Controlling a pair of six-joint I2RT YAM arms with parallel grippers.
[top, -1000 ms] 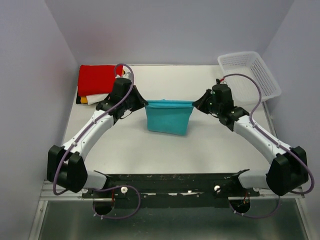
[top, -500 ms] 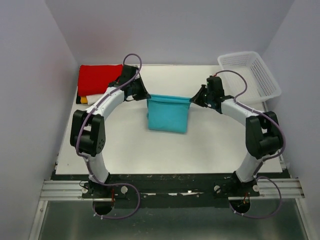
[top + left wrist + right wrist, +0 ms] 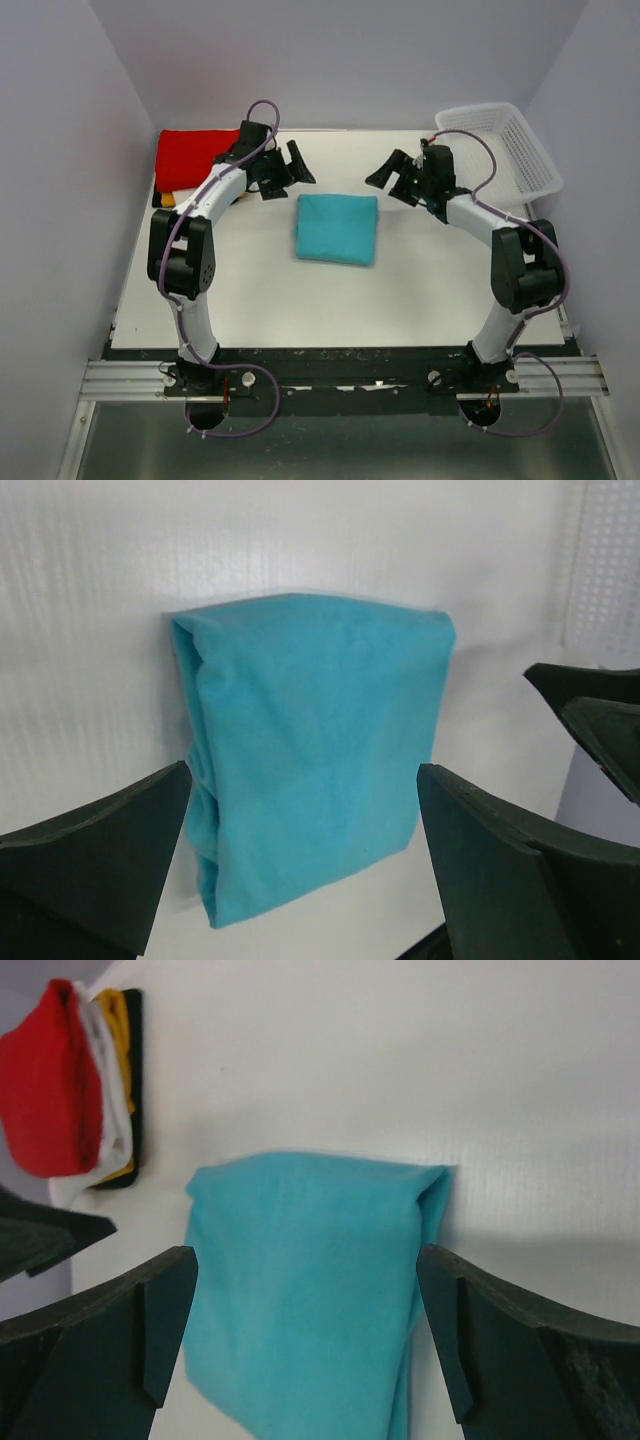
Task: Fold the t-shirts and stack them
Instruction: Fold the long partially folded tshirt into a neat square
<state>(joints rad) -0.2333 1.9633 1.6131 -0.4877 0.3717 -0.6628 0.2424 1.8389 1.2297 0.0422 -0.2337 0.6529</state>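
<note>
The turquoise t-shirt [image 3: 337, 228] lies folded into a rectangle on the white table, near the middle. My left gripper [image 3: 287, 172] hovers open just beyond its far left corner, touching nothing. Off the far right corner my right gripper [image 3: 392, 178] is open too, and empty. In the left wrist view the turquoise t-shirt [image 3: 310, 750] shows between the spread fingers [image 3: 100, 865]; in the right wrist view the turquoise t-shirt [image 3: 300, 1290] does as well. A stack of folded t-shirts [image 3: 195, 160], red on top, sits at the far left corner; the stack [image 3: 70, 1085] shows red, white, yellow-orange and black layers.
A white mesh basket [image 3: 500, 145] stands at the far right corner of the table [image 3: 250, 290]. Purple-grey walls close in the left, right and back sides. Both arm bases sit on the black rail at the near edge.
Both grippers held the turquoise shirt's far edge, carried it away from the bases, then opened and let go. The shirt now lies flat, folded; the grippers have moved just beyond it.
</note>
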